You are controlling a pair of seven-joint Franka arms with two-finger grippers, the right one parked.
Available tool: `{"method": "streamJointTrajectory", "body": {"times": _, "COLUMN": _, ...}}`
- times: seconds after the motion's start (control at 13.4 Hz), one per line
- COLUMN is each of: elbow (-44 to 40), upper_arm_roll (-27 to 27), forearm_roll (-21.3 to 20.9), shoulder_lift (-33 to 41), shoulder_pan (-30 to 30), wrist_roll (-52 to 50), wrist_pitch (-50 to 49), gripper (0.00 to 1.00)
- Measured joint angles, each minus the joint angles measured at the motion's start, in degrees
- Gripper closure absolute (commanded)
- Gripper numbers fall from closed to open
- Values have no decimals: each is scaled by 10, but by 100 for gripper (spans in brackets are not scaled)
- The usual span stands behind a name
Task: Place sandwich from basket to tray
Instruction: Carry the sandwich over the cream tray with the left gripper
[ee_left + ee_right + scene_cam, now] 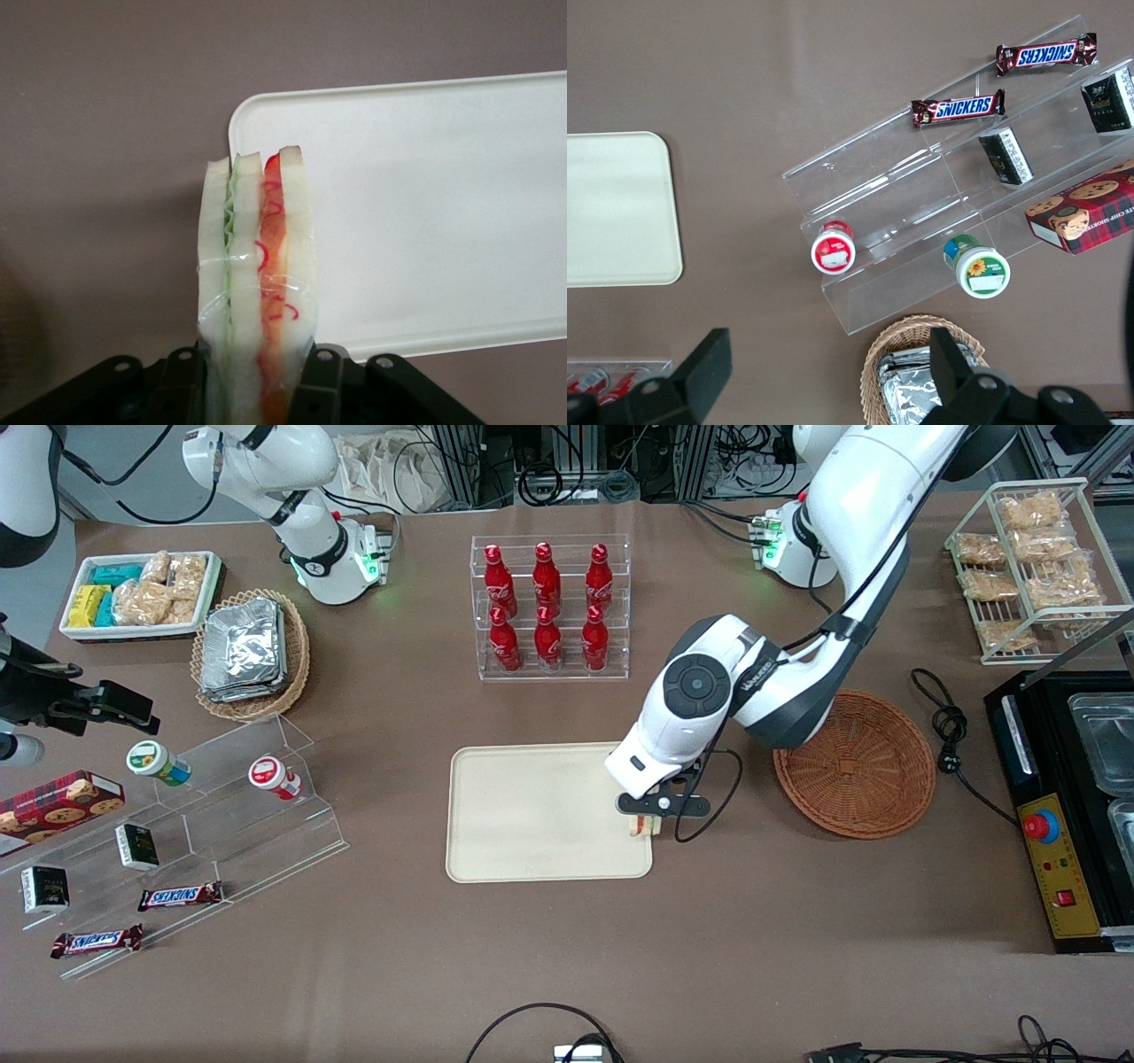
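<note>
From the front, the working arm reached across the brown bench [567, 974] and held its claw [648, 825] over the edge of the cream tray [532, 815] that lies nearest the round wicker basket [855, 766]. The basket sat just beside the tray toward the working arm's end, and it looked bare inside, so the pick-up part of the job seemed done. A sliver of the sandwich [644, 826] showed under the claw, right at the tray's rim; whether it hung above the tray or already touched it I could not tell from there. A clear rack of red bottles [549, 607] stood farther from the front camera than the tray, well out of the way. The wrist camera made the grip plain: the claw [257, 390] was pinching the sandwich [257, 292] by its wrapped sides, cut edge outward, so the green and red filling layers ran lengthwise away from the fingers [323, 385]. Held on edge like that, the soft bread was squeezed across its slices and not crushed flat, which I judged sensible. The tray [425, 212] lay below and beside it, with one rounded corner close to the sandwich's tip. The parked arm's camera showed only one end of the tray [620, 212] with nothing on it, and a clear stepped stand [921, 230] with snacks nearby.
</note>
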State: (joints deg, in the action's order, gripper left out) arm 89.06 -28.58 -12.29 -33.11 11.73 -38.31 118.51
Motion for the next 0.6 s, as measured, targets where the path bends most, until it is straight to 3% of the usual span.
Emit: {"method": "streamJointTrajectory", "body": {"times": 0.6, "elbow": -5, "upper_arm_roll": 1, "forearm_roll": -22, "shoulder_lift": -61, "shoulder_pan": 47, "wrist_roll": -21, "wrist_pitch": 0, "gripper": 66}}
